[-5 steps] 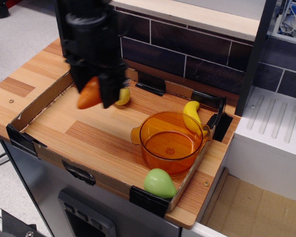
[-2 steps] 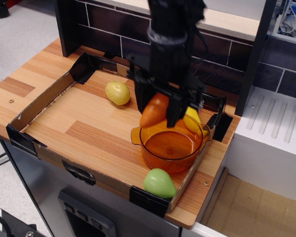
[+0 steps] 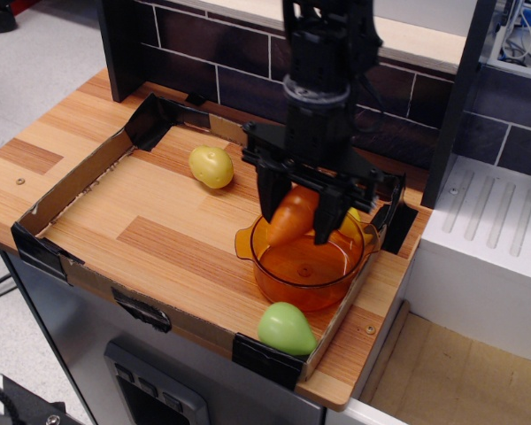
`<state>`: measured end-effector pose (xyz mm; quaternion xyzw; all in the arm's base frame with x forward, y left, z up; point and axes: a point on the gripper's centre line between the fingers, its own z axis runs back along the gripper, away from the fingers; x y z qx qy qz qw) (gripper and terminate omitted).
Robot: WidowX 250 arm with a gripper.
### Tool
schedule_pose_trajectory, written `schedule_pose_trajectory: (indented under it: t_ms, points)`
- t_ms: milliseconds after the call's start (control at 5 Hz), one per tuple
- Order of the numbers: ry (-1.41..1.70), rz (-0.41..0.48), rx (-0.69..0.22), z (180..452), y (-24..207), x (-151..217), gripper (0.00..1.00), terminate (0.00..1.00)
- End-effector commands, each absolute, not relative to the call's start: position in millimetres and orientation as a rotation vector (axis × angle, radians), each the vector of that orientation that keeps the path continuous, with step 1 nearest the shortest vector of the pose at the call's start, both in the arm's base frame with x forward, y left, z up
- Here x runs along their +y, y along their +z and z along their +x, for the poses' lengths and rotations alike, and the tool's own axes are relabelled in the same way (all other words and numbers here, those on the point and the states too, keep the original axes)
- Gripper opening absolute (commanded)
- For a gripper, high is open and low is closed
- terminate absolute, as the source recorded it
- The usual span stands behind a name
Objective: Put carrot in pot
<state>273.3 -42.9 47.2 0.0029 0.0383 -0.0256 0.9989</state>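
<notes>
Wooden striped tabletop (image 3: 44,142) at 9 o'clock, dark brick-patterned wall (image 3: 248,84) at 12 o'clock topped by pale wooden ledge (image 3: 407,40), white ribbed appliance surface (image 3: 487,221) at 3 o'clock, grey speckled floor (image 3: 26,53) at 10 o'clock, even indoor light

We see 1 black arm coming down from the top of the frame, its wrist held nearly vertical. Our pincer (image 3: 298,215) points straight down, its 2 dark fingers (image 3: 268,202) spread only as far as the orange carrot (image 3: 291,215) clamped between them, fingertips low and level with each other.
</notes>
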Motion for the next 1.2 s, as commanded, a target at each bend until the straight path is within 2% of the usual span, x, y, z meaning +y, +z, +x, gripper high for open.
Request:
schedule_pose_trajectory:
  t_ms: [0, 200, 600, 800, 1000]
  points:
    - [-0.032, -0.013, 0.016, 281.7, 60.8, -44.0, 1.0, 0.0]
    - [-0.023, -0.027, 0.003, 282.5, 71.8, -41.7, 1.0, 0.0]
    - [0.027, 0.017, -0.084, 280.2, 115.2, -25.2, 1.0, 0.0]
    - [0.027, 0.017, -0.084, 280.2, 115.2, -25.2, 1.0, 0.0]
    - [0.027, 0.017, -0.084, 280.2, 115.2, -25.2, 1.0, 1.0]
